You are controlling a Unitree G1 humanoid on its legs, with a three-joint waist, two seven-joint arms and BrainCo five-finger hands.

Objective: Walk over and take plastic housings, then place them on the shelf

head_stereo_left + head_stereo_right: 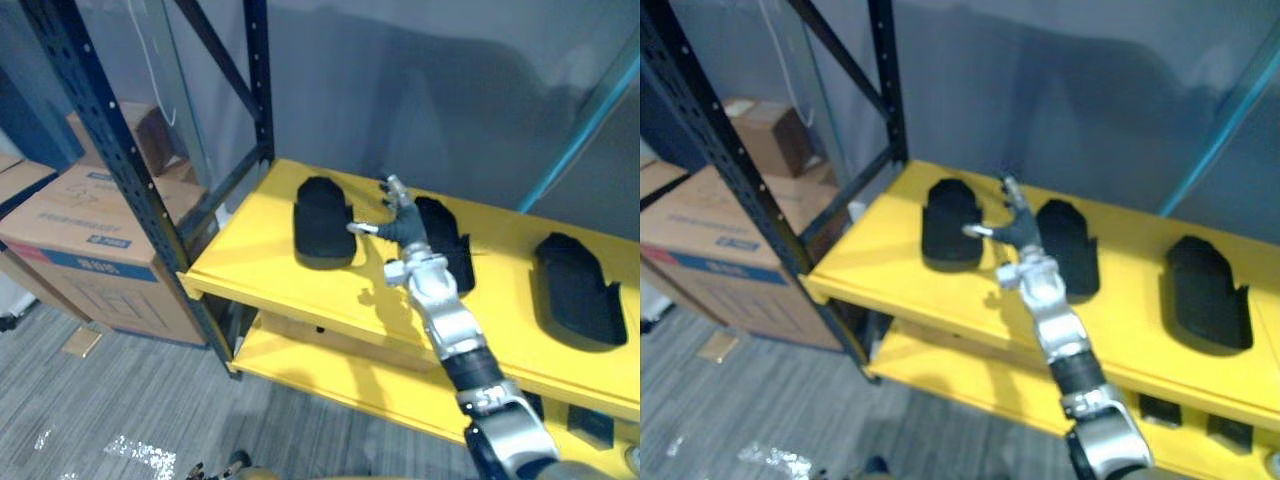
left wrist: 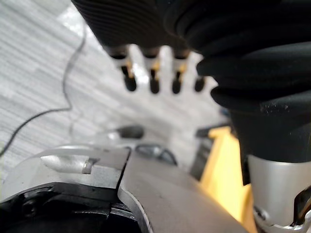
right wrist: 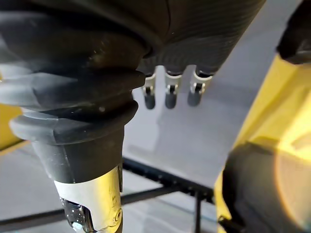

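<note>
1. Left housing [image 1: 322, 222]: matte black, elongated, with a rounded far end. It lies flat on the top level of the yellow shelf [image 1: 250, 262], toward its left end.
2. Middle housing [image 1: 452, 245]: same black shape, lying flat near the left one, not touching it.
3. Right housing [image 1: 575, 288]: same shape, lying flat, farther right along the shelf.

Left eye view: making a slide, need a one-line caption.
Open right hand over the yellow shelf, between the left housing and middle housing; a third housing lies aside.
</note>
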